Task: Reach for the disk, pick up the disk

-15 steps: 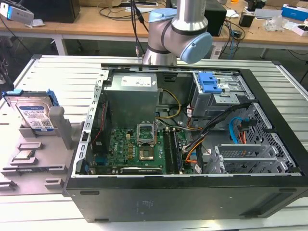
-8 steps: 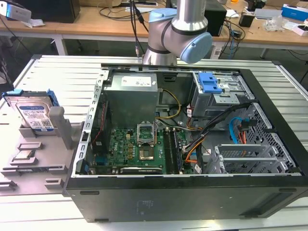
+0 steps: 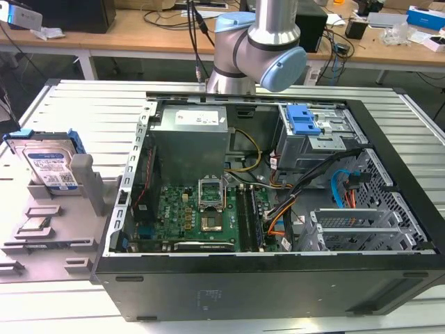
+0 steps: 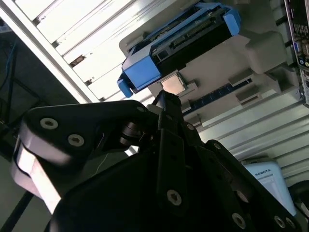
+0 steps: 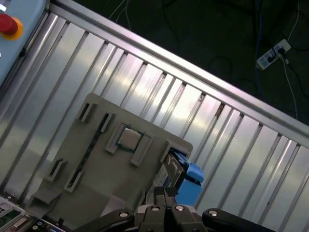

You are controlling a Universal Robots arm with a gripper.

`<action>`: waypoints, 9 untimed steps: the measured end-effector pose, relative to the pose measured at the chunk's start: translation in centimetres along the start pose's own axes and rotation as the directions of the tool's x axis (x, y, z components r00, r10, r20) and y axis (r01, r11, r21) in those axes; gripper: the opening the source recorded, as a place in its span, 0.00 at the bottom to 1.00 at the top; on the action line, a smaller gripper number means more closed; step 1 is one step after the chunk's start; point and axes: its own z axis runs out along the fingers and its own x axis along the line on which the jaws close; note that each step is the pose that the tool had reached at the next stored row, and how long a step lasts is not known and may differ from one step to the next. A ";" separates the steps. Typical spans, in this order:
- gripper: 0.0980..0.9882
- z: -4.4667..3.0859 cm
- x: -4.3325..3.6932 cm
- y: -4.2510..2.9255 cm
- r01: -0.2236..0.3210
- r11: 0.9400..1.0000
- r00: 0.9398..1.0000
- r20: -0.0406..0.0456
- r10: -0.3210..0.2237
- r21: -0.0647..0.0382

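Observation:
The disk stands tilted on edge in a grey holder at the exterior view's left, its white-and-blue label facing out and its blue frame along the edges. In both wrist views my gripper hangs well above the holder, apart from it. Its black fingertips meet with nothing between them. In the second wrist view the disk lies just beyond the tips, its blue frame and circuit side showing. In the first wrist view my gripper points at the disk's blue corner.
A small square chip sits in a pocket of the holder beside the disk. An open computer case stands to the exterior view's right of the holder, with a grey power supply and blue latch. A red button is on a light-blue panel on the slatted table.

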 end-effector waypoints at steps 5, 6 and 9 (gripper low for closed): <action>0.01 0.00 0.00 0.00 0.000 1.000 1.000 0.000 0.000 0.000; 0.01 0.00 0.00 0.00 0.000 1.000 1.000 0.000 0.000 0.000; 0.01 0.00 -0.01 0.00 -0.026 1.000 1.000 0.001 0.026 0.000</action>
